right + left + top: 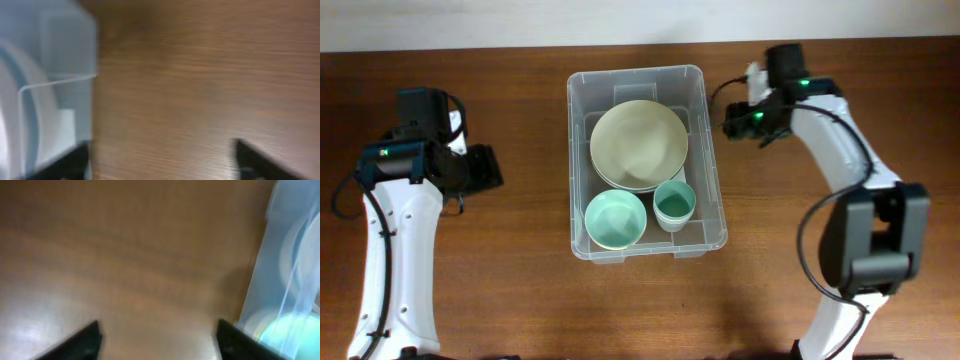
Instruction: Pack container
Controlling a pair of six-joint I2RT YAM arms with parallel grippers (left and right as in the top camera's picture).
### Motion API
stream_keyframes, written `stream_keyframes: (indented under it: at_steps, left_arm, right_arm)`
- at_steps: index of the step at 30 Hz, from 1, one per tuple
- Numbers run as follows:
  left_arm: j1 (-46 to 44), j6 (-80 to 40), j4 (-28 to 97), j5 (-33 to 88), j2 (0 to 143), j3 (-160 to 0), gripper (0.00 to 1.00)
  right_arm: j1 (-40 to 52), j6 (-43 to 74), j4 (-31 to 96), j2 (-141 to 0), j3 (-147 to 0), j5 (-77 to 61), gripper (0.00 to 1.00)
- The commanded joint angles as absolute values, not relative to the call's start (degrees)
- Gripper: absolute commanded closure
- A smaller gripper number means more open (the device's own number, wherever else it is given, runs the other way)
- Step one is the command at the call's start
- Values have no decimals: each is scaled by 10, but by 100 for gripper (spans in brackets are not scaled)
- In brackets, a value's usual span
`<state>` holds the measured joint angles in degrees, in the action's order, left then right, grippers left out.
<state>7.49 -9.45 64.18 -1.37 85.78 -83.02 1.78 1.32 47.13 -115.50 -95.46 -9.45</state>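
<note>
Lengthwise, container (636, 74) far-to-near between arms; left fingers (75, 342), right fingers (260, 160) apparently apart, empty.

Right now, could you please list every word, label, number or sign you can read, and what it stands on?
No text can be read in any view.
The whitish patch on the large clear plastic rectangular container is too blurred to show any writing.

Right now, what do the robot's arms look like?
The left arm and right arm are smooth white with chunky black joints. Thin black cables loop beside them. Little green lights glow on both. The left gripper and right gripper have black fingers.
</note>
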Motion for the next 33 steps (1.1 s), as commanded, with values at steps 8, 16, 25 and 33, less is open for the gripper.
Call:
stream_keyframes:
  at_steps: [8,16,25,33]
  left_arm:
    - [77,-93,555,-12,854,-829,1]
    - [76,-94,565,23,848,-829,1]
    - [47,-91,579,-17,728,-799,0]
    - [14,-65,504,-24,538,-657,0]
  right_arm:
    - [-61,22,469,-1060,-968,-66,1]
    - [-96,-45,573,-1036,-968,-83,1]
    - [-99,-36,599,-895,-947,-64,1]
    - [-97,-6,515,-651,-726,-38,1]
